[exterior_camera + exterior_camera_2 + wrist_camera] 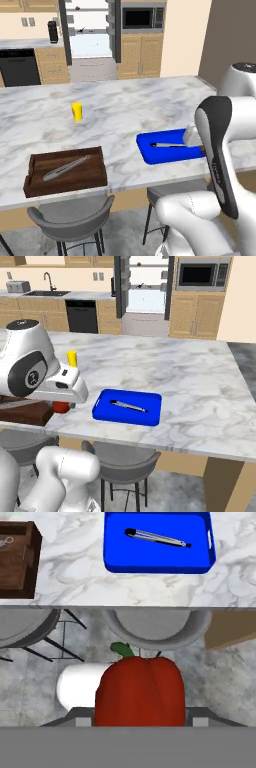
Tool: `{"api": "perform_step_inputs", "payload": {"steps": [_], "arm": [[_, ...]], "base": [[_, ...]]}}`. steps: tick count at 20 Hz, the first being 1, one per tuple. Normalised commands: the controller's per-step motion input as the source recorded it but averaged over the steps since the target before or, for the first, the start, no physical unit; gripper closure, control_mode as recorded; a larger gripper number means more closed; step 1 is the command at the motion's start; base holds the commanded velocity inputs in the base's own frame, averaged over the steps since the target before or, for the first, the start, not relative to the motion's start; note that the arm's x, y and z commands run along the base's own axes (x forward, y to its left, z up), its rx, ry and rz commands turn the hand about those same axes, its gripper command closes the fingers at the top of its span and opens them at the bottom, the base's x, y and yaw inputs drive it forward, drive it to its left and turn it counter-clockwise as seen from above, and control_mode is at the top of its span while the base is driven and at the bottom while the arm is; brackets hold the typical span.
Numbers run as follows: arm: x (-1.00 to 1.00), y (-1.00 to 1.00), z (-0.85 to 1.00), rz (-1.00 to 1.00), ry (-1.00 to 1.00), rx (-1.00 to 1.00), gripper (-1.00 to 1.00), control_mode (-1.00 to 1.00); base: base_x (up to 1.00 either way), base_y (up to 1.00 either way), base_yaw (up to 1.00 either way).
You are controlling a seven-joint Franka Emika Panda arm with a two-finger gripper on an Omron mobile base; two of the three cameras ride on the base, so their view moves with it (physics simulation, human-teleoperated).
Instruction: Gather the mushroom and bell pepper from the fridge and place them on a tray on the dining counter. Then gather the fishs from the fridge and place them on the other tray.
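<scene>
My gripper (pixel 139 721) is shut on the red bell pepper (pixel 140 687), which shows as a small red lump (pixel 61 406) under the hand. It hangs just off the near edge of the dining counter (pixel 130 105), above the stools. The blue tray (pixel 115 559) lies ahead on the counter with one slim pair of tongs in it. To its left sits the brown wooden tray (pixel 95 175), holding another pair of tongs. The fridge (pixel 90 35) stands at the back with its doors open. The mushroom is out of view.
A small yellow container (pixel 76 111) stands on the counter behind the brown tray. Grey stools (pixel 70 217) are tucked under the near edge. My own arm (pixel 220 150) hides the right end of the blue tray in the left base view.
</scene>
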Motion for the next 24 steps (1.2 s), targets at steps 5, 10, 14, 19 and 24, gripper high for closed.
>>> {"api": "perform_step_inputs", "payload": {"steps": [5, 10, 14, 19, 24], "arm": [[1.00, 0.00, 0.00, 0.00, 0.13, 0.00, 1.00, -1.00], [0.81, -0.07, -0.27, 0.01, 0.05, 0.00, 1.00, -1.00], [0.85, -0.09, -0.51, 0.10, -0.01, 0.00, 1.00, -1.00], [0.85, -0.03, -0.56, 0.06, 0.00, 0.00, 1.00, -1.00], [0.61, -0.12, -0.60, 0.01, 0.00, 0.00, 1.00, -1.00]], "base": [[0.00, 0.00, 0.00], [0.00, 0.00, 0.00], [0.00, 0.00, 0.00], [0.00, 0.00, 0.00], [0.00, 0.00, 0.00]]}}
